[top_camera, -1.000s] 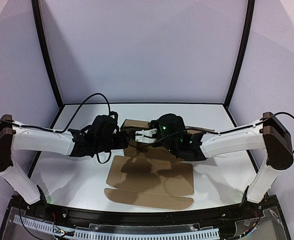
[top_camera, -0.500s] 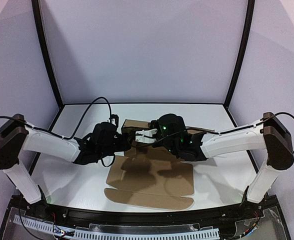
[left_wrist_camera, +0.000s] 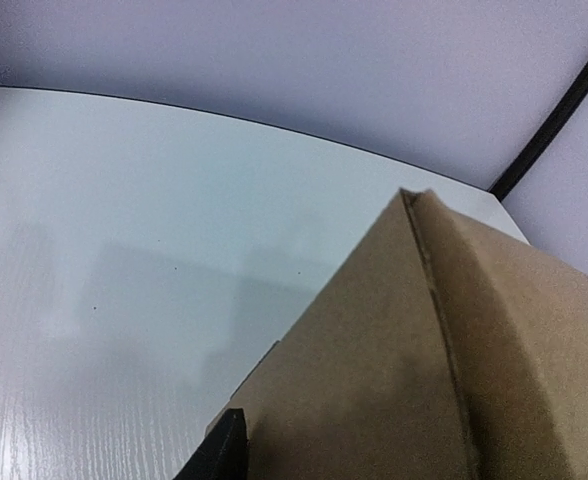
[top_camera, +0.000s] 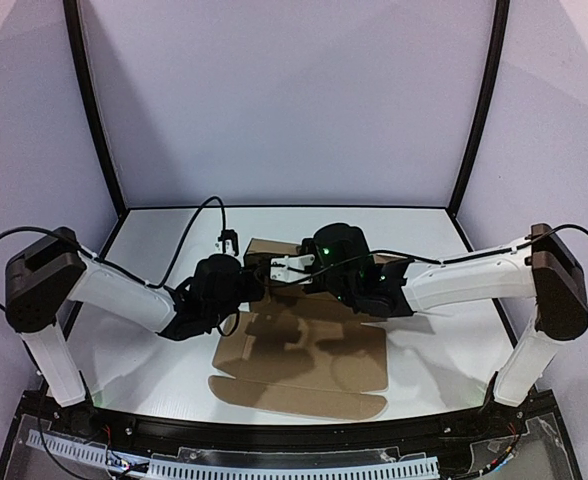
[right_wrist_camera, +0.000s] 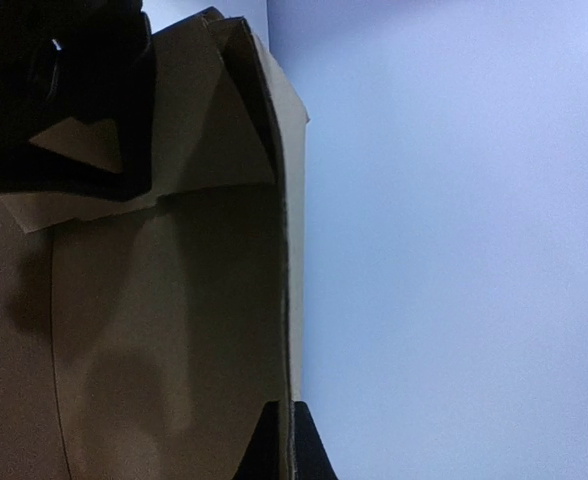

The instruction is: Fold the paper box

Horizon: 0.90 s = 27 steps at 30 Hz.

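**A:** Grip, right arm first: right gripper [top_camera: 286, 266] has its jaws pressed together on the upright back wall [top_camera: 270, 246] of the paper box [top_camera: 309, 355]; in the wrist view the wall's thin edge runs straight down between the fingers [right_wrist_camera: 270, 446].

**B:** Left side?

**A:** left gripper [top_camera: 252, 282] sits at the left end of that same wall, facing the right one; its wrist view shows only one dark fingertip [left_wrist_camera: 224, 452], just beside the cardboard; the other is out of frame; whether those jaws stand apart or are clamped, I cannot tell.

**B:** Box shape around the grip?

**A:** Partly raised; the back wall stands up, and a side flap is folded inward against it, meeting it at a peaked corner crease; the brown inside face is in shadow.

**B:** And further out?

**A:** The front panel lies flat, with a long rounded flap along its near edge, nearest the arm bases; the whole box rests near the middle of the white table [top_camera: 134, 350], between the two arms; both arms reach inward from the table's sides.
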{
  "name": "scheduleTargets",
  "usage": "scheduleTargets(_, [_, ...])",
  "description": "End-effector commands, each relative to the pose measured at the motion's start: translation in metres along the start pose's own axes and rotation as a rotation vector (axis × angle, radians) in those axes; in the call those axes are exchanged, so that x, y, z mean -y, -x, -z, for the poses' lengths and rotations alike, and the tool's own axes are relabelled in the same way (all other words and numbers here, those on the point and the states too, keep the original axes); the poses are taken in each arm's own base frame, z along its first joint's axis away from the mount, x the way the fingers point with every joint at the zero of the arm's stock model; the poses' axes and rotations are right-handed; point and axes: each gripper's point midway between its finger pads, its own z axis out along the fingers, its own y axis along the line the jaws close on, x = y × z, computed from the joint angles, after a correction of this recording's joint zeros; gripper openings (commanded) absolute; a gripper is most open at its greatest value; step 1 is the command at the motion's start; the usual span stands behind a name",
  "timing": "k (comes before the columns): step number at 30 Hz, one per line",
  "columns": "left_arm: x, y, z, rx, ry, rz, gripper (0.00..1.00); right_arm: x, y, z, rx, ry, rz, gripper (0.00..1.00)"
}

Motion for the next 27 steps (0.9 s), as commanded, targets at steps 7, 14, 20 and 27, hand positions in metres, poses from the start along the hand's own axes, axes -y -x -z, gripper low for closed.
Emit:
scheduleTargets(7, [-0.031,0.018,-0.008,0.15,0.219,-0.023,0.03,-0.143,-0.04,0.023,-0.082,0.509,0.16,0.0])
scheduleTargets(14, [-0.041,0.015,-0.007,0.162,0.328,-0.052,0.01,-0.142,-0.039,0.026,-0.083,0.52,0.136,0.0])
scheduleTargets(20, [-0.062,0.015,0.002,0.175,0.45,-0.029,0.01,-0.138,-0.039,0.027,-0.082,0.51,0.125,0.0])
scheduleTargets(27, [-0.092,0.012,0.021,0.154,0.642,-0.047,0.02,-0.136,-0.042,0.028,-0.1,0.5,0.133,0.0])
